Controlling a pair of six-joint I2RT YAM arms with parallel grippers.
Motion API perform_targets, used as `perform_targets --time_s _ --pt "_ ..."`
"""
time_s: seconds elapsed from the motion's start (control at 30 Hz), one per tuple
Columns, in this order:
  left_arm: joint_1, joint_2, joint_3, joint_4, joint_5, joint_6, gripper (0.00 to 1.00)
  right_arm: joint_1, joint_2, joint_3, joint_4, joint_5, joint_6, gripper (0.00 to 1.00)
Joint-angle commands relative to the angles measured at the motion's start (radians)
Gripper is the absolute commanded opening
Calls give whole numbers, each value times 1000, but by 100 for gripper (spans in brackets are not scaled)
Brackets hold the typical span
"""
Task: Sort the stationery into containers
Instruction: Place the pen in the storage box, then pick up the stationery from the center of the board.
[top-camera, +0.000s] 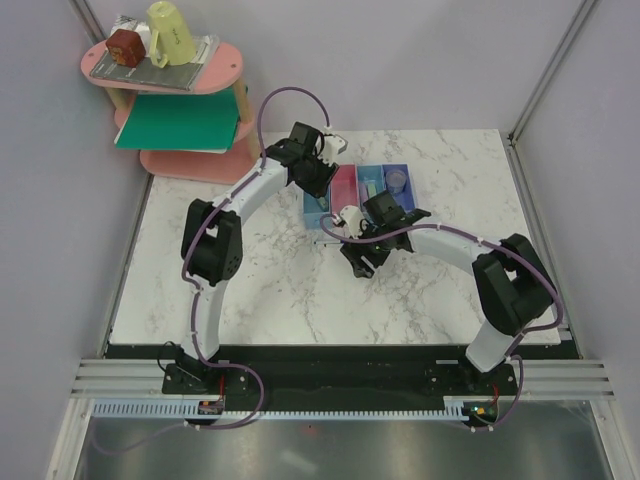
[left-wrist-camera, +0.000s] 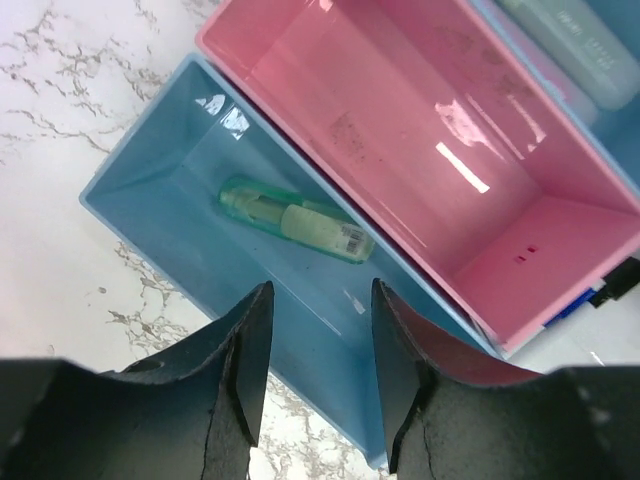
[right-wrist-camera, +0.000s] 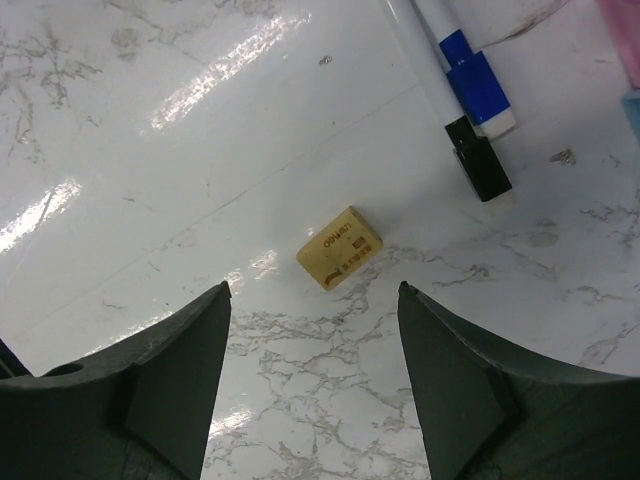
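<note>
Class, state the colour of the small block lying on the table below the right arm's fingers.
The block is tan; the right wrist view shows it best.

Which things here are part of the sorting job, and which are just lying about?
Job: bins, green tube, tan eraser, blue-capped marker, black-capped marker, bluish roll.
Lying about: pink shelf, yellow cup, red-brown block, green sheet.
</note>
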Motion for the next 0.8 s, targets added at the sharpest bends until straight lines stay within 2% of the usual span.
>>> perform_targets --time_s 0.0,0.1,0.33,0.6,0.7,0.73,0.77 --pt "0 -118 14 20 73 -21 51 36 29 -11 56 77 24 74" --pt "2 -161 -8 20 87 -17 51 56 45 -22 68 103 33 72" --pt "3 -382 -136 22 84 20 51 96 85 -45 112 189 56 68" --pt "17 -582 -304 23 31 110 54 118 158 -29 141 269 70 55" --pt "23 -628 -337 25 17 132 55 121 164 -26 143 281 75 39" --pt "25 -637 -348 25 11 143 56 122 158 -29 143 283 78 26" --pt "30 -645 -353 23 9 146 56 126 152 -31 140 283 76 22"
